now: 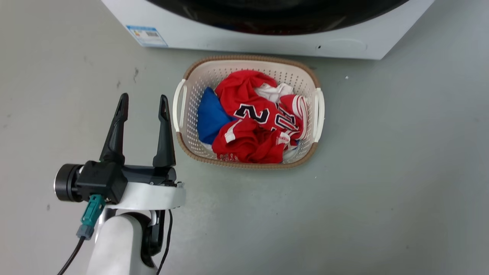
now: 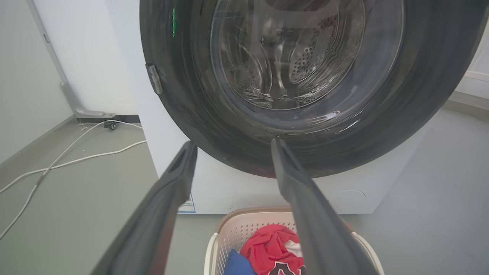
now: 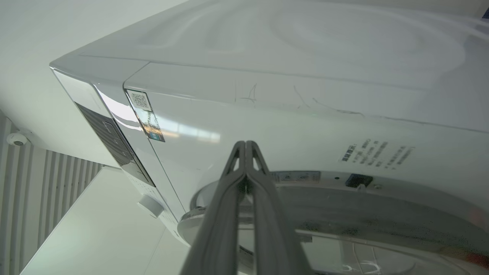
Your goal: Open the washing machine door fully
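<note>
1. Firstly, in the head view, the washing machine (image 1: pixel 248 42) stood along the top edge on the grey floor (image 1: pixel 382 191), a small blue label (image 1: pixel 147 36) at its lower left corner. The lower arc of the washing machine door (image 1: pixel 267 15), glossy black, showed on its front. Just before the machine sat a pale laundry basket (image 1: pixel 183 126) holding a red jersey (image 1: pixel 252 114), a blue cloth (image 1: pixel 210 118) and something white. The left gripper (image 1: pixel 143 97) hovered at the lower left, beside the basket, with its fingers apart and nothing between them.
2. Next, in the left wrist view, the left gripper (image 2: pixel 233 143) pointed at the bottom of the door (image 2: pixel 420 95), fingers spread and short of touching it. The perforated drum showed through the glass centre. The door stood ajar, swung out from the machine's front (image 2: pixel 229 191). A white cable (image 2: pixel 76 160) ran across the floor at the left.
3. Lastly, in the right wrist view, the right gripper (image 3: pixel 246 144) had its fingers pressed together on nothing, held near the machine's white casing (image 3: pixel 305 114), which carried a code sticker (image 3: pixel 145 114) and a knob (image 3: pixel 151 206).
</note>
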Available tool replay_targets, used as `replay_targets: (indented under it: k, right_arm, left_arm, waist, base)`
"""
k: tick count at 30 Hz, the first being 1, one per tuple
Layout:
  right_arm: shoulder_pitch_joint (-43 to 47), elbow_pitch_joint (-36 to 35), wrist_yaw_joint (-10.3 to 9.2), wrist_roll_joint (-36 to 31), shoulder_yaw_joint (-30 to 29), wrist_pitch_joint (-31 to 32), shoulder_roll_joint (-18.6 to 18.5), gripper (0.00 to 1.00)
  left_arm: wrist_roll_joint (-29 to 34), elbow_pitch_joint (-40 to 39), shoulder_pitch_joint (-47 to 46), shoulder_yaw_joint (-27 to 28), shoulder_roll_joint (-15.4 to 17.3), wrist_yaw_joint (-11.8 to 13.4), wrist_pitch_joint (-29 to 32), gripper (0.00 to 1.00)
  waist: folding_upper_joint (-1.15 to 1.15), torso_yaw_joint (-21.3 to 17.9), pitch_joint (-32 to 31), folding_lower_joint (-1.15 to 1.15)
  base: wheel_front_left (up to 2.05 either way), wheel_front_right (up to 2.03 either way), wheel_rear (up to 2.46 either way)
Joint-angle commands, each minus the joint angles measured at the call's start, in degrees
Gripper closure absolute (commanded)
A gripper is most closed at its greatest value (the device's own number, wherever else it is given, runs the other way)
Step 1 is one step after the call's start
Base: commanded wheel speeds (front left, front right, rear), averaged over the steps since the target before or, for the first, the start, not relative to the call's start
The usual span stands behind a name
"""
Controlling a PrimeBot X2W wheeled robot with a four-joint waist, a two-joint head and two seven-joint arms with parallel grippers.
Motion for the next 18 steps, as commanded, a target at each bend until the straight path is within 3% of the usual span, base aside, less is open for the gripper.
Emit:
replay_targets:
  k: [1, 8, 18]
  right_arm:
    - [-2.43, 0.59, 0.14, -1.11, 0.73, 0.77, -1.55, 1.0]
    - [-9.74, 3.16, 0.14, -4.87, 5.66, 4.82, -4.59, 1.0]
    - [-13.64, 6.7, 0.07, -9.49, 11.23, 8.23, -6.02, 1.0]
  left_arm:
    - [-0.43, -0.03, -1.3, -0.27, -0.08, -0.33, -0.15, 0.0]
    - [-1.91, 0.13, -3.05, -1.47, -0.07, 0.49, -0.15, 0.0]
    - [-3.12, 0.15, -3.7, -2.08, -0.08, 1.13, -0.15, 0.0]
  waist:
    - [0.0, 1.31, 3.12, -0.02]
    - [0.0, 3.16, 6.05, -0.02]
    - [0.0, 4.61, 7.84, -0.02]
  base:
    - [0.0, 0.0, 0.0]
    - [0.0, 0.0, 0.0]
    - [0.0, 0.0, 0.0]
